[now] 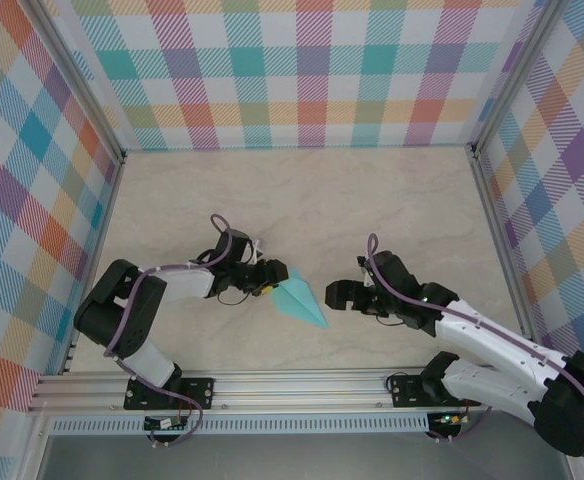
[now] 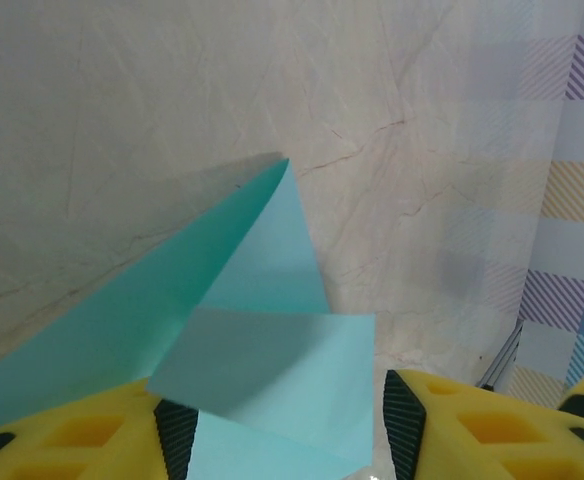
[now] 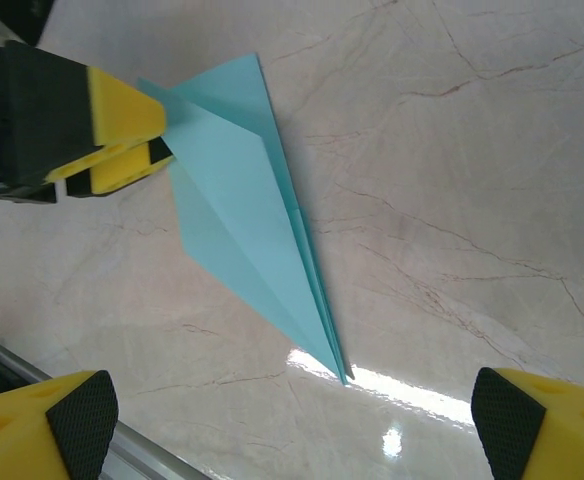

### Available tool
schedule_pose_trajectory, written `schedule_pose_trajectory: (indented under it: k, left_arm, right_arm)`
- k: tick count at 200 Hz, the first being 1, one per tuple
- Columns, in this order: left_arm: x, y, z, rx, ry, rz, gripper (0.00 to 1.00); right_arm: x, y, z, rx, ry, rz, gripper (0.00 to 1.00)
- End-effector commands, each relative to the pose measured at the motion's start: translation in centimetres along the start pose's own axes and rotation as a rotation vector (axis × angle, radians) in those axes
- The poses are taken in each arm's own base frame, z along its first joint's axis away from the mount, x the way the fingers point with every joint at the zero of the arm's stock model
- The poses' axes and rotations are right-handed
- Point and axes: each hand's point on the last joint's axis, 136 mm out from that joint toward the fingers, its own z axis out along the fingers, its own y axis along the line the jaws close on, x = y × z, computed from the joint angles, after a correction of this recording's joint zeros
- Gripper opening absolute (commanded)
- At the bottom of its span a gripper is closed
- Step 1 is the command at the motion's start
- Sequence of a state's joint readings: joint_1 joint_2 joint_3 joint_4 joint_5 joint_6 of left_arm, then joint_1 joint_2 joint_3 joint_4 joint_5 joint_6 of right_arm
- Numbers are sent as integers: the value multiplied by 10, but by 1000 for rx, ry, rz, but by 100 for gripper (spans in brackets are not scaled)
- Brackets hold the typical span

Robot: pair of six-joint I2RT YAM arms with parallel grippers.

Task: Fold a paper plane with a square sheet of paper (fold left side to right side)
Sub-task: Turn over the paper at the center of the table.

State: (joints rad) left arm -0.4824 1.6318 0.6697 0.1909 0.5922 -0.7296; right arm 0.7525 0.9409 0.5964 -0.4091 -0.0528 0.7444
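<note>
Top external view: paper plane [image 1: 300,300] lies on the marbled surface [image 1: 392,200] between the two arms, nose pointing near-right, tail at the left end effector [image 1: 272,278]. Left wrist view — its yellow fingers [image 2: 62,440] stand partly apart with the plane's tail flaps between them; the pads may touch the paper, hard to tell. Right end effector [image 1: 340,295] sits just beside the nose, apart from it. Right wrist view — its fingers [image 3: 532,420] are spread wide, nose tip between them, nothing held.
</note>
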Motion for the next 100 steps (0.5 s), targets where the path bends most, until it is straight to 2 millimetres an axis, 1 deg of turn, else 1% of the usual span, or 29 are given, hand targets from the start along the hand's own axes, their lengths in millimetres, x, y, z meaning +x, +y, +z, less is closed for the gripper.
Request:
schedule_pose_trajectory:
  k: [1, 24, 32, 39, 55, 70, 83, 100]
  left_arm:
    - [-14, -19, 4, 70, -12, 25, 52]
    - [-18, -24, 9, 90, -7, 36, 41]
    - [-19, -25, 10, 94, -7, 40, 36]
    - [-21, -28, 10, 102, -10, 50, 29]
    - [-27, -37, 9, 119, -17, 76, 19]
    - [-32, -49, 5, 133, -27, 111, 11]
    - [-40, -63, -2, 148, -45, 148, 5]
    - [-49, -87, -14, 179, -66, 205, 0]
  right_arm:
    - [-2, 3, -9, -12, -17, 20, 94]
    - [1, 1, -10, -24, -18, 33, 94]
    - [2, 1, -9, -28, -15, 33, 97]
    - [2, 3, -10, -34, -16, 34, 100]
    - [1, 7, -10, -61, -15, 25, 100]
    - [-4, 13, -12, -102, -20, 34, 100]
    - [-10, 16, -13, -150, -29, 60, 100]
    - [-21, 19, -17, -233, -40, 111, 100]
